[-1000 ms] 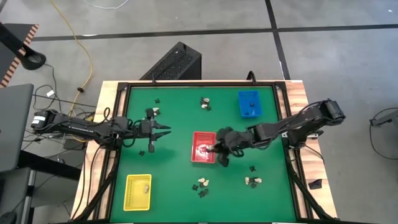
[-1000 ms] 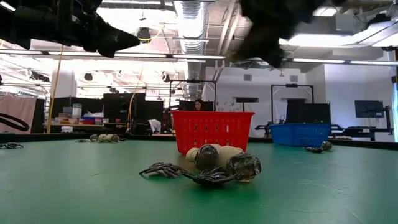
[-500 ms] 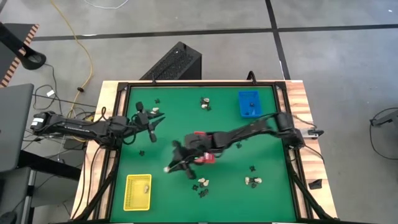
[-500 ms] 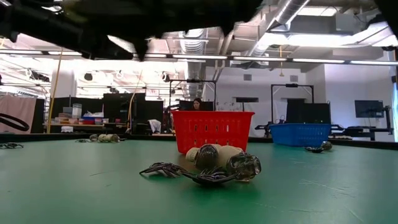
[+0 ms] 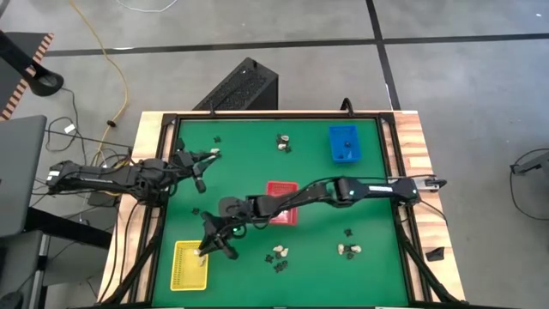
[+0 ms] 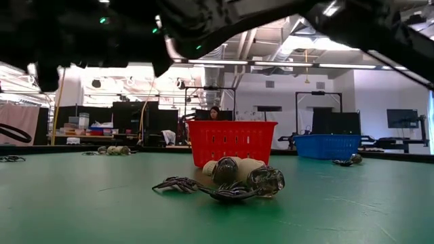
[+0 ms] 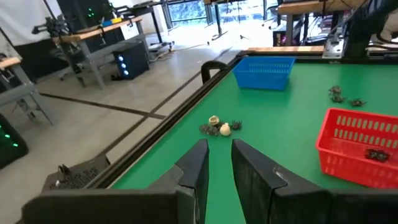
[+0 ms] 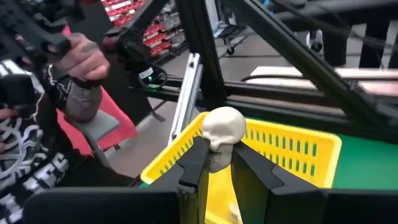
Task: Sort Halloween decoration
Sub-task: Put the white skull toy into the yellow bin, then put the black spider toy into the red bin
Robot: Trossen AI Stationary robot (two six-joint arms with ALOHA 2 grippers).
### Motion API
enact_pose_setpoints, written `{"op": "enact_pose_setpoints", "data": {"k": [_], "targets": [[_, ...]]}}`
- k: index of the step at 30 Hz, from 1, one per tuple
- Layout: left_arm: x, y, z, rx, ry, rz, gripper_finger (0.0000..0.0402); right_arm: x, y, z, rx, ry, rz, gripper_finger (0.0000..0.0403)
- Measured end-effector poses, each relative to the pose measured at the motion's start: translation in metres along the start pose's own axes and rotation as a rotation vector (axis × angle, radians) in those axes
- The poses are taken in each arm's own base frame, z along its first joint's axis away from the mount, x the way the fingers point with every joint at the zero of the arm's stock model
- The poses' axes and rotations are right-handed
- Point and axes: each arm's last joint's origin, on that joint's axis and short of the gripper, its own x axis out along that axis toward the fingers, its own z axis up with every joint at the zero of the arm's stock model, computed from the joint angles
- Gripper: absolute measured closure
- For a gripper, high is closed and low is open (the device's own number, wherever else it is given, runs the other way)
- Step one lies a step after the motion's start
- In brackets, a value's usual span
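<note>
My right gripper [image 5: 206,249] reaches across the table to the far right corner of the yellow tray [image 5: 190,264] and is shut on a cream skull piece [image 8: 224,127]. My left gripper [image 5: 202,167] hovers near the table's far left with its fingers a narrow gap apart [image 7: 219,165] and nothing between them. More small decorations lie on the green mat: cream and black pieces at the far middle [image 5: 283,142], near the front [image 5: 277,255] and front right [image 5: 349,250]. In the low view a skull and a black spider [image 6: 234,179] lie in front of the red tray [image 6: 232,142]. My right gripper pinches the skull by its lower part [image 8: 217,152] between the two fingers. The round top stands out past the fingertips [image 8: 196,158]. The fingers come about level from the table's right. The skull is lifted clear, above the yellow tray's rim [image 8: 186,134].
The red tray [image 5: 281,203] sits mid-table, partly under my right arm. The blue tray [image 5: 344,142] stands at the far right. A black frame rail [image 5: 167,197] edges the mat. A person's hand [image 8: 81,62] shows beyond the table's left side.
My right gripper has swept from the red tray toward the table's near left to the yellow tray, sinking a little and rolling, still shut on the cream skull. My left gripper has drawn back toward the left edge and tipped up to level.
</note>
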Motion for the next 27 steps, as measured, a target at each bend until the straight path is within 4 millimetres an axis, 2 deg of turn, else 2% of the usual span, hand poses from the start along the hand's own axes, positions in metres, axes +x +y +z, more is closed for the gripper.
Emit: {"op": "enact_pose_setpoints", "data": {"k": [3,6,11,19,21,23,27], "targets": [[-0.001,0.001,0.001,-0.014,-0.008,0.0,0.0341,0.004,-0.005,-0.014,0.019,-0.035,-0.001,0.0311],[-0.002,0.001,0.001,-0.017,-0.013,-0.006,0.0341,0.005,-0.007,-0.021,0.021,0.011,-0.04,0.0307],[-0.002,0.001,0.001,-0.024,-0.012,-0.006,0.0341,0.007,-0.002,-0.021,-0.044,0.012,-0.055,0.0276],[-0.002,0.001,0.001,-0.024,-0.012,-0.006,0.0341,0.006,-0.002,-0.018,-0.028,0.021,-0.076,0.0207],[-0.002,0.001,0.001,-0.025,-0.009,-0.006,0.0341,-0.002,-0.002,-0.007,-0.003,0.063,-0.069,0.0197],[-0.002,0.001,-0.001,-0.02,0.004,-0.008,0.0341,-0.016,0.001,0.012,0.044,0.146,-0.075,0.0194],[-0.002,0.001,-0.004,-0.002,0.03,-0.01,0.0341,-0.064,0.01,0.061,0.068,0.321,-0.121,0.0196]]}}
